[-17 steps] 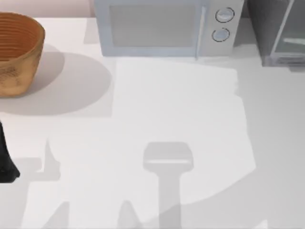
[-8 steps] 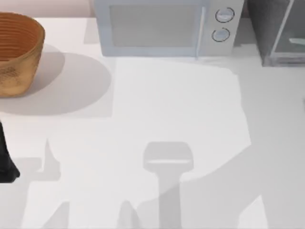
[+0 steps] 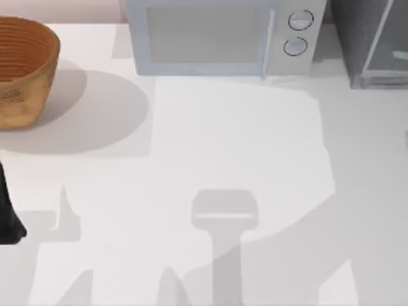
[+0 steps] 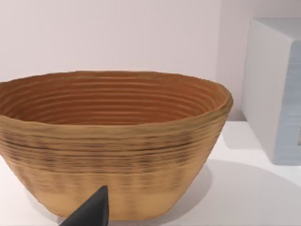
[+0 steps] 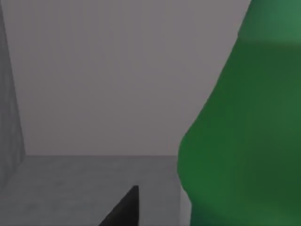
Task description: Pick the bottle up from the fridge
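The bottle (image 5: pixel 244 141) looms large and green in the right wrist view, standing on the grey floor inside the fridge (image 5: pixel 94 84). A black fingertip (image 5: pixel 126 208) of my right gripper pokes in beside the bottle, a small gap apart from it. In the top view the fridge (image 3: pixel 370 38) is the dark grey cabinet at the back right, with its pale glassy door. My left arm (image 3: pixel 6 220) is parked at the table's left edge, and one of its fingertips (image 4: pixel 89 213) shows in front of the basket.
A woven basket (image 3: pixel 22 70) stands at the back left and appears close up in the left wrist view (image 4: pixel 113 141). A pale microwave (image 3: pixel 210 35) with two knobs sits at the back middle, between basket and fridge. Arm shadows lie over the white table (image 3: pixel 223 140).
The right arm's shadow has spread over the table's front right, and a small grey bit has come in at the right picture edge. The left arm has not moved.
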`<state>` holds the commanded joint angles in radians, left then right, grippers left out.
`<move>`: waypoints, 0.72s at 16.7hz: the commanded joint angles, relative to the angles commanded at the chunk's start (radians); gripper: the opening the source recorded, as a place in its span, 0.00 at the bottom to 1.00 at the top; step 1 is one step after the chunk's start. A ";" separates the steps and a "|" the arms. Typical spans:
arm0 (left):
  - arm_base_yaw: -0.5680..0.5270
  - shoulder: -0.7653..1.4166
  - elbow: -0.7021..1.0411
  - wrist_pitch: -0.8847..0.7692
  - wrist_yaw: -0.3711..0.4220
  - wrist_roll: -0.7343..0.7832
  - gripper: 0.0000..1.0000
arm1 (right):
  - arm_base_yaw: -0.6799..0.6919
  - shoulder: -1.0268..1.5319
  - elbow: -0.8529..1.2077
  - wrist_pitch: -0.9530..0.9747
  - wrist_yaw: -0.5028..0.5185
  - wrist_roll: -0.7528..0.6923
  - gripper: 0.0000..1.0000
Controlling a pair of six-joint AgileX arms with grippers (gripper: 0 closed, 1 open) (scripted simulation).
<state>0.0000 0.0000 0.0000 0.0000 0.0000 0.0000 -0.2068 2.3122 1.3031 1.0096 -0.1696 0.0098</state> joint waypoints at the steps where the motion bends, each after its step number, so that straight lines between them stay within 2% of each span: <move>1: 0.000 0.000 0.000 0.000 0.000 0.000 1.00 | 0.000 0.000 0.000 0.000 0.000 0.000 0.55; 8: 0.000 0.000 0.000 0.000 0.000 0.000 1.00 | 0.000 0.000 0.000 0.000 0.000 0.000 0.02; 12: 0.000 0.000 0.000 0.000 0.000 0.000 1.00 | 0.000 0.000 0.000 0.000 0.000 0.000 0.00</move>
<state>0.0000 0.0000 0.0000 0.0000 0.0000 0.0000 -0.2068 2.3122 1.3031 1.0096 -0.1696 0.0098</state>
